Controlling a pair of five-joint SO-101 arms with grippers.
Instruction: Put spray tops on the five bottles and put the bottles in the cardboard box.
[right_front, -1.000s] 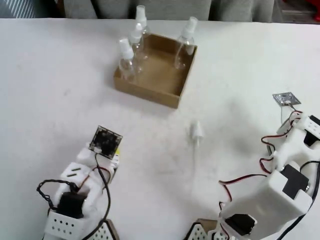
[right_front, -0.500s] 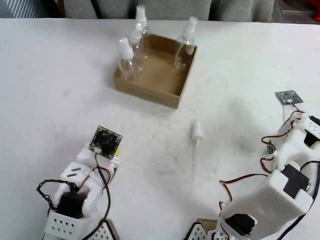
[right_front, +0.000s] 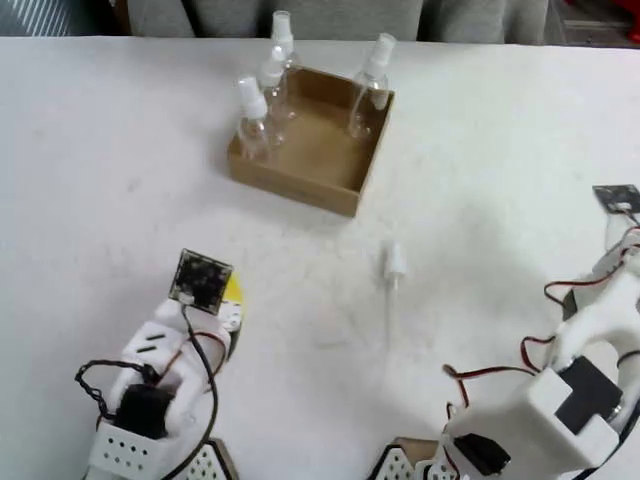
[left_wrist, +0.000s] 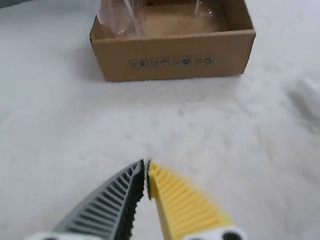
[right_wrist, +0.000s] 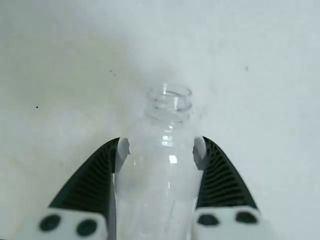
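Four capped bottles stand in or at the cardboard box on the far side of the surface. Fifth bottle, neck open and uncapped, is clamped by the right end effector at the near right. One loose spray top lies between the arms, long axis near to far, head far, tube trailing near. Left end effector is clenched on nothing; the top lies to its right, probably the free arm's to collect.
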